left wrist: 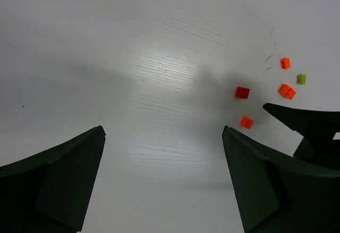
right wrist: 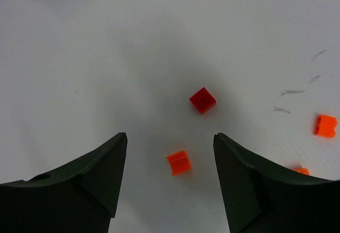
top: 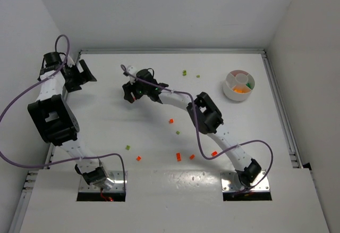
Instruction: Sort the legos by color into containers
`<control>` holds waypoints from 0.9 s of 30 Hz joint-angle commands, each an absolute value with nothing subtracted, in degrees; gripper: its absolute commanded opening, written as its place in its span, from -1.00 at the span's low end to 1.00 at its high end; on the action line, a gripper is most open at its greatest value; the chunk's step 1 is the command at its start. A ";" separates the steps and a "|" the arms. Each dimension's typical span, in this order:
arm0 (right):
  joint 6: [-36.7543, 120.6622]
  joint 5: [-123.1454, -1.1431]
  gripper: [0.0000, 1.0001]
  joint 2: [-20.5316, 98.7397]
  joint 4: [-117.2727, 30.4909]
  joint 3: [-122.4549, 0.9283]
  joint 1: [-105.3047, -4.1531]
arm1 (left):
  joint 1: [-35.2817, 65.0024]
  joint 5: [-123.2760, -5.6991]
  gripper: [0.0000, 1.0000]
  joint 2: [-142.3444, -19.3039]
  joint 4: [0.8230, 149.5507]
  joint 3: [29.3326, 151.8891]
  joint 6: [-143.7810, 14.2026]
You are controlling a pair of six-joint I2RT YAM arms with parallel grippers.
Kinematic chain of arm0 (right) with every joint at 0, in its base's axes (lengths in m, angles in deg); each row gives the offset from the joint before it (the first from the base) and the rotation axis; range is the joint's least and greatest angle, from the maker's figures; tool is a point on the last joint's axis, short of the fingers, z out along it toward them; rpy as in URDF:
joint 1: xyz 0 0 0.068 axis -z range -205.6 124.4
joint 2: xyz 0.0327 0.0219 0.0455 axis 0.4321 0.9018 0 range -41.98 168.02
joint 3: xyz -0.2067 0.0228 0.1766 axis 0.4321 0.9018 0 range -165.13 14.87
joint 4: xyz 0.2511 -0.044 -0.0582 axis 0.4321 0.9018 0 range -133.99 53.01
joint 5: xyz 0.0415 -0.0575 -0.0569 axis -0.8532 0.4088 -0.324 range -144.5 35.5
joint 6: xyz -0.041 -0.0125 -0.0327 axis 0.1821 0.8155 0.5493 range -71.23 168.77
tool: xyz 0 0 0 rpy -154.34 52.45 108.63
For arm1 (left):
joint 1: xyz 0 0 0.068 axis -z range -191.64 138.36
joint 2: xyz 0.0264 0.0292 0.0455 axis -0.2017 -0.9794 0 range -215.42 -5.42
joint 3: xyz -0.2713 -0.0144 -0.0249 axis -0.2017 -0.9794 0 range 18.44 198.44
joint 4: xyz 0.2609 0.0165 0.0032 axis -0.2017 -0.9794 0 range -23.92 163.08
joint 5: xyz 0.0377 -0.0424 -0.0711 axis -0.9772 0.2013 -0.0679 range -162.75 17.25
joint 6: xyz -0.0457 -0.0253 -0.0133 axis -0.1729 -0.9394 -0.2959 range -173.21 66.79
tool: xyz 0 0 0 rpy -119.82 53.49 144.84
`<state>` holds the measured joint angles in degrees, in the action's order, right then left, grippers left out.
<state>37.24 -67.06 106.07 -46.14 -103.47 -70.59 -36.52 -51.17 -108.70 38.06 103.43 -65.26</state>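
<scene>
Small legos lie scattered on the white table: green ones (top: 184, 73), a red one (top: 171, 121) and orange ones (top: 178, 156). The round white divided dish (top: 238, 96) stands at the right, with orange and green pieces in its sections. My right gripper (top: 130, 92) reaches to the table's middle left. In the right wrist view it (right wrist: 170, 137) is open over an orange lego (right wrist: 179, 163) that lies on the table between the fingers, touching neither. A red lego (right wrist: 202, 100) lies just beyond. My left gripper (left wrist: 162, 129) is open and holds nothing, at the far left (top: 84, 76).
The left wrist view shows a red lego (left wrist: 242, 92), orange ones (left wrist: 246, 122) and a green one (left wrist: 301, 78) beside a dark part of the other arm (left wrist: 313, 124). Grey scuff marks (right wrist: 292, 92) streak the table. Walls close in the left, back and right.
</scene>
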 commanded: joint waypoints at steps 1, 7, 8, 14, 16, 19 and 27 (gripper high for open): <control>37.87 -61.63 0.35 107.25 -54.18 -108.78 -72.00 | -37.92 -49.72 0.98 -105.70 37.32 103.43 -63.93; 40.24 -57.32 0.38 110.51 -55.94 -108.01 -72.01 | -38.45 -49.72 0.98 -106.84 36.70 104.49 -63.40; 40.24 -57.32 0.38 110.51 -55.94 -107.39 -72.01 | -38.45 -49.72 0.98 -106.84 36.70 104.49 -63.40; 40.24 -57.31 0.32 111.66 -55.59 -108.17 -72.54 | -38.45 -48.67 0.98 -107.98 36.70 104.49 -63.40; 40.24 -57.92 0.32 111.66 -54.98 -108.18 -72.54 | -38.45 -48.67 0.98 -107.99 36.70 105.01 -63.40; 39.72 -58.71 0.32 111.66 -52.79 -108.70 -72.54 | -38.45 -48.14 0.98 -108.60 36.70 105.01 -63.40; 36.65 -60.40 -0.12 112.18 -50.84 -109.76 -72.54 | -38.45 -47.52 0.98 -109.13 36.17 106.06 -64.46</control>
